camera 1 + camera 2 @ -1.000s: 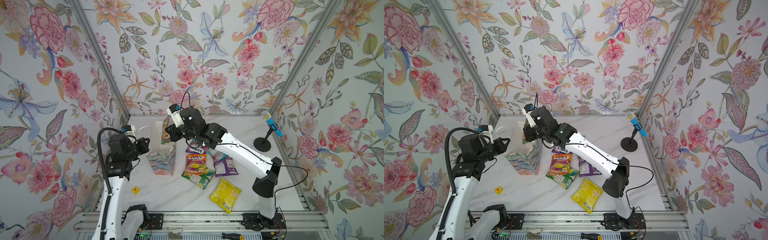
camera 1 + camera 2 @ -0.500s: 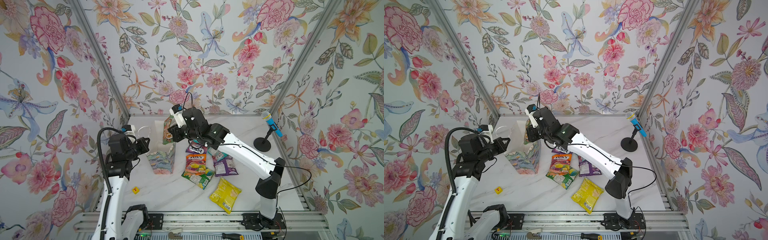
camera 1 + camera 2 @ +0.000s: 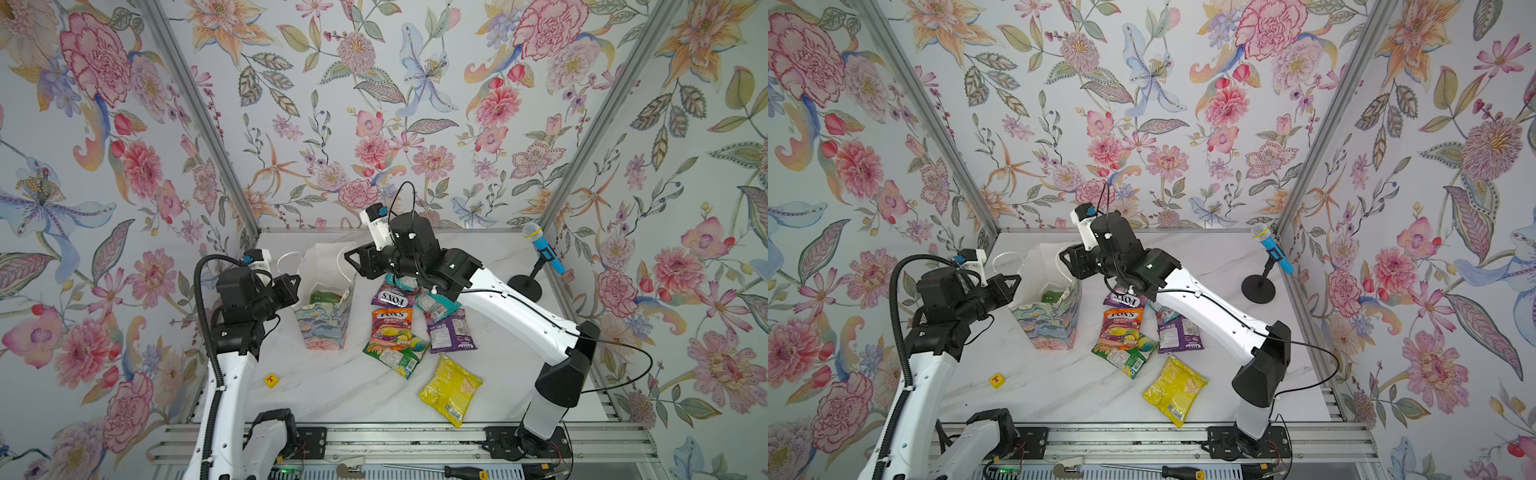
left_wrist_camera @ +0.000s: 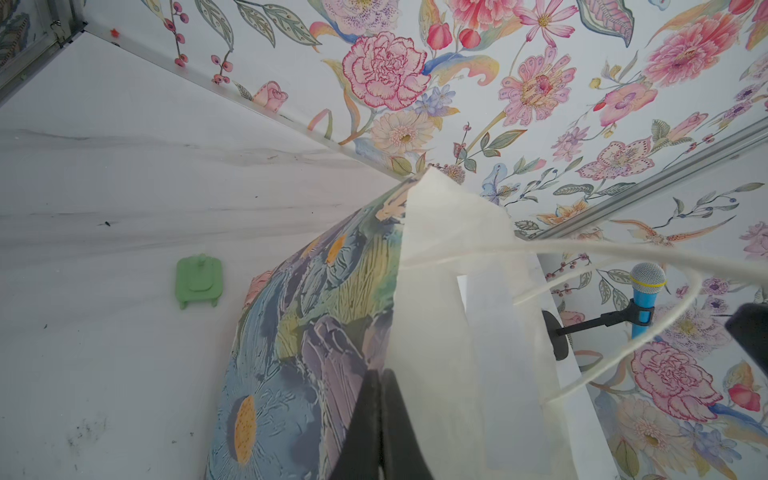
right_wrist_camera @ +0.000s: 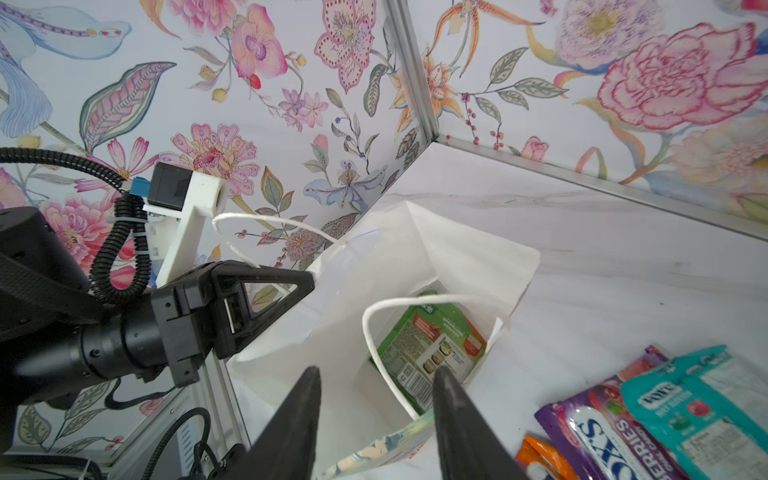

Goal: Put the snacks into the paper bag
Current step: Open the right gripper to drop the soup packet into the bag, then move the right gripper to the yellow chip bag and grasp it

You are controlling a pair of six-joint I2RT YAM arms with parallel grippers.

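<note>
Right wrist view, Jo: where's the bag?

Jo: Upright on the table, mouth wide open, with the right gripper over it. A green packet lies inside, at the bottom.

Kim: Is that gripper holding anything?

Jo: No. Its two fingers stand partway apart with nothing between them. One white cord handle hangs across the bag's mouth below them.

Kim: And the left gripper?

Jo: Closed tight on the bag's rim, on the side away from the snacks. The left wrist view shows the paper edge running in between its black fingers, which are pressed together.

Kim: Where are the other snacks?

Jo: In both top views they lie on the table just beside the bag, to its right. There's a pile of orange, green, teal and purple packets overlapping each other. A teal FOX'S packet lies at its far end, nearest the right gripper. A yellow packet lies apart from the pile, nearer the front edge.

Kim: Anything else on the table?

Jo: A small yellow cube near the front left, and a microphone on a stand at the far right, well apart from the bag.
</note>
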